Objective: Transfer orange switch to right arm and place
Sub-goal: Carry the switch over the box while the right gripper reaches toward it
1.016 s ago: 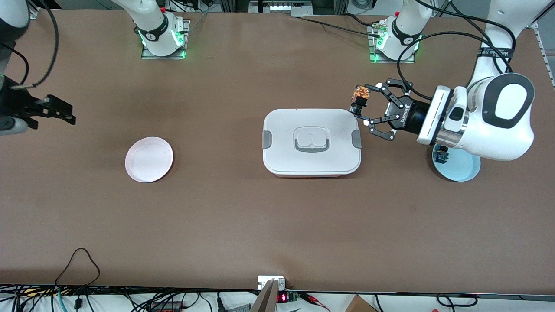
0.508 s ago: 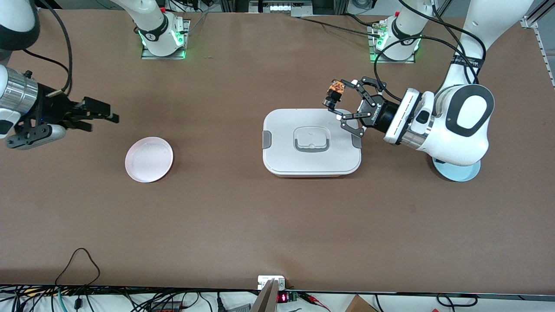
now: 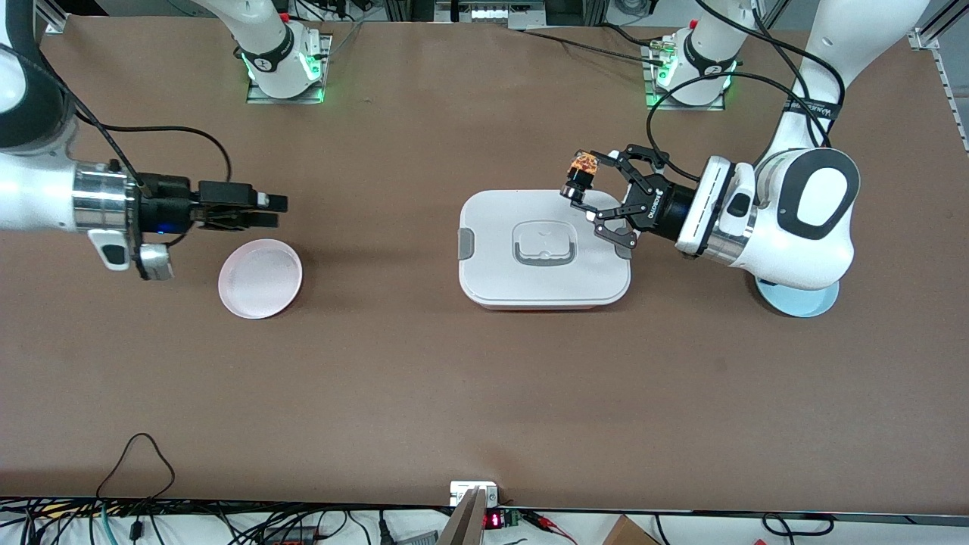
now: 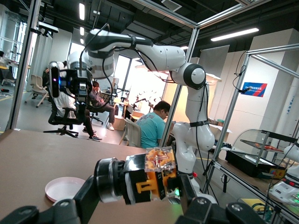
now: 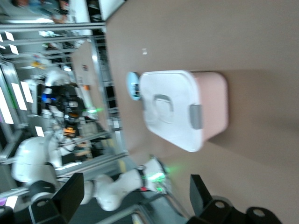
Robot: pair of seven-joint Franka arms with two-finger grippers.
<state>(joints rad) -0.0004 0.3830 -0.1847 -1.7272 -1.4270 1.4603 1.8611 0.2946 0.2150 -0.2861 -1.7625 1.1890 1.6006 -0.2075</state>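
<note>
The orange switch (image 3: 584, 168), a stubby black part with an orange end, is held in the air over the corner of the white lidded box (image 3: 500, 219). My left gripper (image 3: 585, 179) is shut on it. In the left wrist view the switch (image 4: 150, 179) lies crosswise between the black fingers (image 4: 88, 198). My right gripper (image 3: 274, 210) points toward the box, level above the table beside the pink plate (image 3: 260, 278). It is open with nothing between its fingers (image 5: 70, 196).
A light blue plate (image 3: 806, 297) lies under the left arm's elbow, mostly hidden by it. The pink plate (image 4: 63, 188) and the box (image 5: 173, 109) also show in the wrist views. Bare brown table lies between plate and box.
The right arm has swung in from the table's end to beside the pink plate. The left gripper carried the switch toward the box's corner, then hardly moved.
</note>
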